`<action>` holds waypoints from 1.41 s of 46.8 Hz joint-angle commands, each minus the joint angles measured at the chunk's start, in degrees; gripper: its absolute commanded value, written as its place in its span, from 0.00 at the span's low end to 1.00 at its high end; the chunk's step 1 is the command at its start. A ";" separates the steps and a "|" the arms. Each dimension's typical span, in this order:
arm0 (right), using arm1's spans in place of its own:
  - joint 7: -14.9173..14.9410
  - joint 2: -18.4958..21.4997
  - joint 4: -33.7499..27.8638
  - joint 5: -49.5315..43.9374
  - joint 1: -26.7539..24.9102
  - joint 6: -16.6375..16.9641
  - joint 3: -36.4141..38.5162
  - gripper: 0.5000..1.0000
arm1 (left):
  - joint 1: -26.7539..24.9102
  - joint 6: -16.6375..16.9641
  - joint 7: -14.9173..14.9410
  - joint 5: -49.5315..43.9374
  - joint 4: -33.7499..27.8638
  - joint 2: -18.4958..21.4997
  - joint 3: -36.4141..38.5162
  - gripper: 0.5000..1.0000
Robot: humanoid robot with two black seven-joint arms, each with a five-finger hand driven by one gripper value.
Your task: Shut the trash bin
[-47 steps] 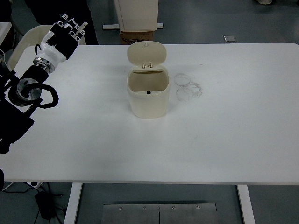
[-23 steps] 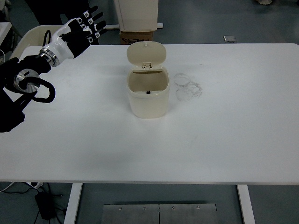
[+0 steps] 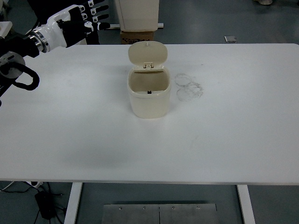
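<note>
Trash bin [image 3: 148,95], cream-coloured and rounded, stands upright on the white surface [image 3: 224,135], a little left of the middle and toward the far half. Its lid [image 3: 147,52] is swung up and back on the hinge at the far rim, standing nearly vertical, so the opening faces up and the hollow inside shows. Just to the right of the bin, faint ring-shaped smudges [image 3: 188,87] mark the surface. The left robot hand [image 3: 86,23] comes in from the left edge at the far left corner, over the far edge of the surface, well apart from the bin and to its far left. Its fingers [image 3: 100,17] are spread and stretched out toward the right, holding nothing and touching nothing. The black arm behind it runs back to the left edge, with a looped cable [image 3: 21,77] hanging beside it. Beyond the far edge stands a cardboard box [image 3: 137,36] on the floor.
</note>
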 commanded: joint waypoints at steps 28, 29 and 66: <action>-0.04 0.00 -0.01 0.00 0.00 0.00 0.00 0.99 | -13.55 -0.25 0.07 7.55 -5.67 1.38 15.30 1.00; -0.04 0.00 -0.01 0.00 0.00 0.00 0.00 0.99 | -13.73 -0.25 0.07 8.26 -5.76 1.29 15.39 1.00; 0.05 0.00 -0.01 0.00 0.00 0.00 0.00 0.99 | -14.78 -3.15 1.21 28.74 -7.16 -1.61 15.74 1.00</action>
